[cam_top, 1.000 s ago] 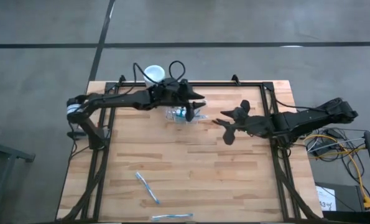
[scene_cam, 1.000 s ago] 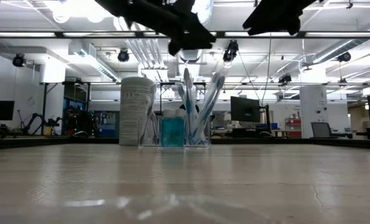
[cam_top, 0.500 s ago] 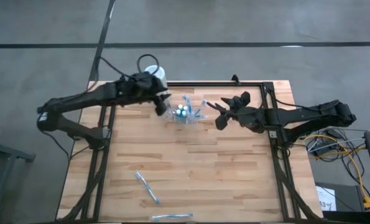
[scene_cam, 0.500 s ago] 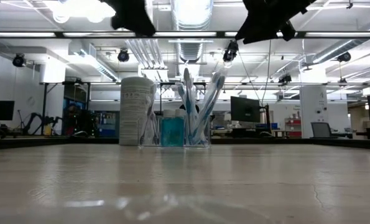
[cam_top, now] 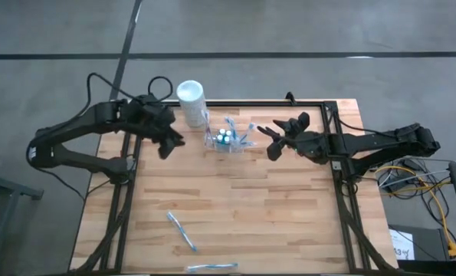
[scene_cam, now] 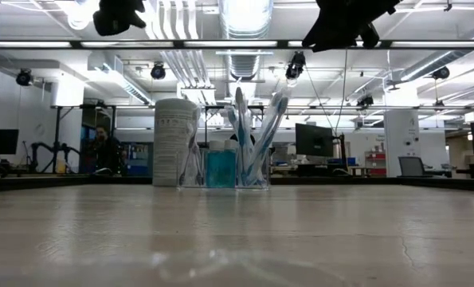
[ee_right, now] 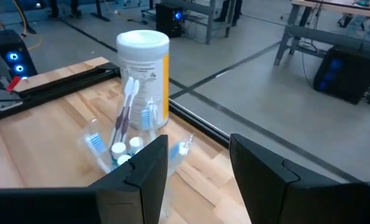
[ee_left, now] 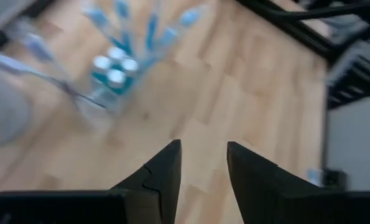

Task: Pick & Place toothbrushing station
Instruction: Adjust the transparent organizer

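Observation:
The toothbrushing station point(cam_top: 226, 140), a small clear holder with several blue-and-white toothbrushes and four small blue bottles standing in it, rests on its base on the wooden table near the far edge. It also shows in the low view point(scene_cam: 222, 170), the left wrist view point(ee_left: 115, 70) and the right wrist view point(ee_right: 130, 144). My left gripper point(cam_top: 168, 142) is open and empty, to the left of the station and apart from it point(ee_left: 203, 163). My right gripper point(cam_top: 270, 141) is open and empty, just right of the station point(ee_right: 200, 155).
A taller white cylinder with a round lid point(cam_top: 191, 101) stands right beside the station on its far-left side point(ee_right: 144, 71). Two loose toothbrushes lie near the table's near edge point(cam_top: 182, 231) point(cam_top: 212, 267). A black frame point(cam_top: 289, 104) runs along the table's edges.
My left gripper has drawn back from above the station toward the table's left edge. My right gripper has moved a little toward the station and turned. The station has stayed where it was.

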